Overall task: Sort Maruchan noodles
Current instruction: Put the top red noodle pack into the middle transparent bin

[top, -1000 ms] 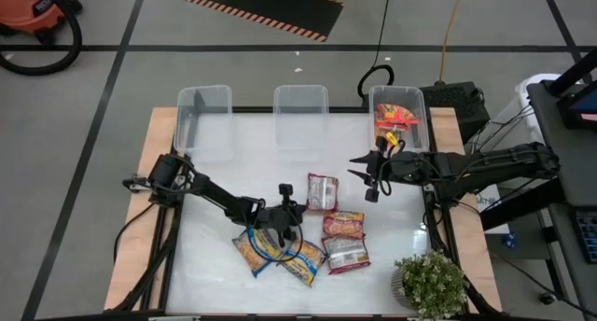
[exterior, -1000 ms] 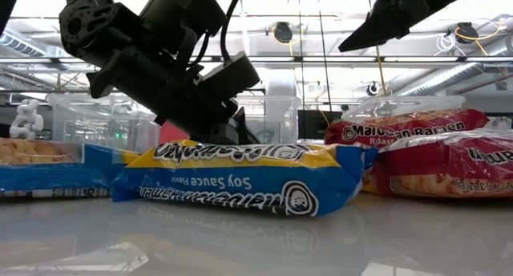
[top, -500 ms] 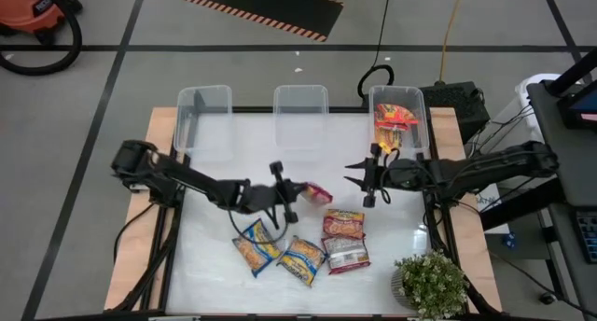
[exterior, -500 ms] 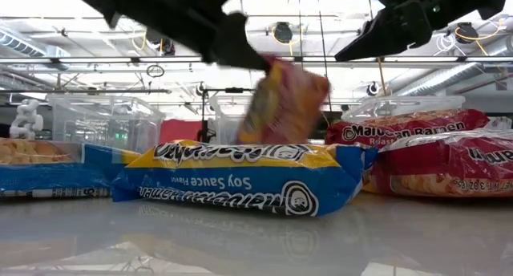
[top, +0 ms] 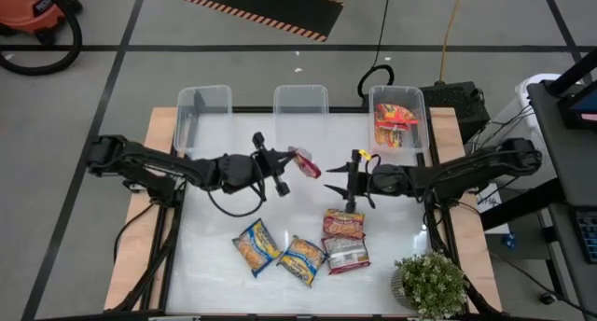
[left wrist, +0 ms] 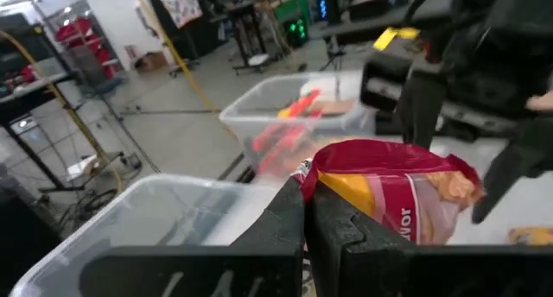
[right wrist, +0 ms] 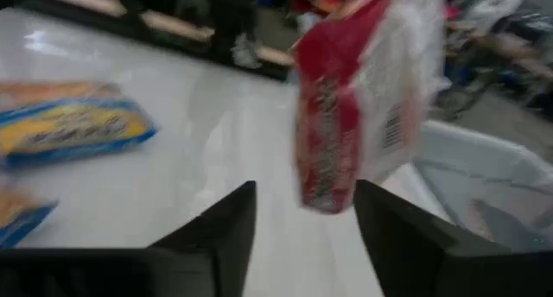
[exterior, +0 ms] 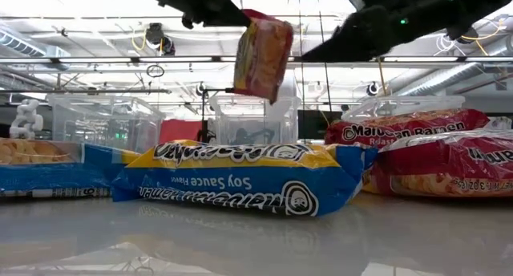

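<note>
1. The maroon packet (top: 304, 160) hangs in the air above the table (top: 215, 265), in front of the middle bin (top: 300, 104), with its long axis almost vertical.
2. My left gripper (top: 283, 165) is clamped on its upper edge, the arm stretched in from the left side.
3. My right gripper (top: 349, 184), fingers apart and empty, is just beside the packet and points toward it, so I judge it the nearer free one.
4. Other packets (top: 343, 239) lie on the table below.

Grey taped floor (top: 233, 60), orange vacuum (top: 37, 13) (corner) — potted plant (top: 429, 284)
</note>
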Available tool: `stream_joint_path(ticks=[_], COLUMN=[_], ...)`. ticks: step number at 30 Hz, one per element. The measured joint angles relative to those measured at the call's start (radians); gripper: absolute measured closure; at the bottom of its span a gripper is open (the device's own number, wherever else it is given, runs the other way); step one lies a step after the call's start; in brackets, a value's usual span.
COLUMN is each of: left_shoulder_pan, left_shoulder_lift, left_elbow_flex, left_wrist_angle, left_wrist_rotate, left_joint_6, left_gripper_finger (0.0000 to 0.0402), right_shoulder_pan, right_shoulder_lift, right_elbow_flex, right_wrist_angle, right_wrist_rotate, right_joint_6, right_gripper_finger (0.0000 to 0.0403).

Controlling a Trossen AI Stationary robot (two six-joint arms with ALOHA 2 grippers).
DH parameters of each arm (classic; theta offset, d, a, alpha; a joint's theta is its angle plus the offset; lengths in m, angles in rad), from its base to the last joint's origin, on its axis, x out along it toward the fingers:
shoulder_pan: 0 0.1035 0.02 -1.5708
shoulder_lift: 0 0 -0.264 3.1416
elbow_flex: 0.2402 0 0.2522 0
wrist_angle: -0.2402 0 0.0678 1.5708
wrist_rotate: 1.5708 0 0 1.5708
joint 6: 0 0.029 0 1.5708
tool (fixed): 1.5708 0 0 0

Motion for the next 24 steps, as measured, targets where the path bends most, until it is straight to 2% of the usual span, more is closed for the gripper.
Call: stream_joint_path(ticks=[2,5,9,12,18,24], left_shoulder_pan=[0.015,0.032,0.046,0.047,0.037,0.021], left_shoulder_lift=[-0.005,-0.005,-0.005,-0.005,-0.005,-0.005], left_elbow_flex=[0.000,0.000,0.000,0.000,0.000,0.000], left_wrist_angle=[0.001,0.004,0.007,0.007,0.003,0.004], left_wrist_rotate=[0.002,0.002,0.003,0.004,0.006,0.006], left_joint_6=[-0.001,-0.005,-0.007,-0.017,-0.042,-0.062], left_gripper_finger=[0.0399,0.0399,0.0399,0.0399,0.0399,0.0399], right_shoulder_pan=[0.000,0.000,0.000,0.000,0.000,-0.004], right_shoulder_lift=[0.031,0.073,0.152,0.222,0.310,0.316], right_elbow_flex=[0.000,0.000,0.004,0.023,0.077,0.080], right_wrist_angle=[0.074,0.200,0.366,0.446,0.486,0.504], right_wrist_rotate=[0.038,0.034,0.032,0.039,0.184,0.191], right_joint_6=[0.006,0.023,0.048,0.074,0.068,0.059], right_gripper_finger=[0.0185,0.0148,0.0124,0.0122,0.0133,0.0149])
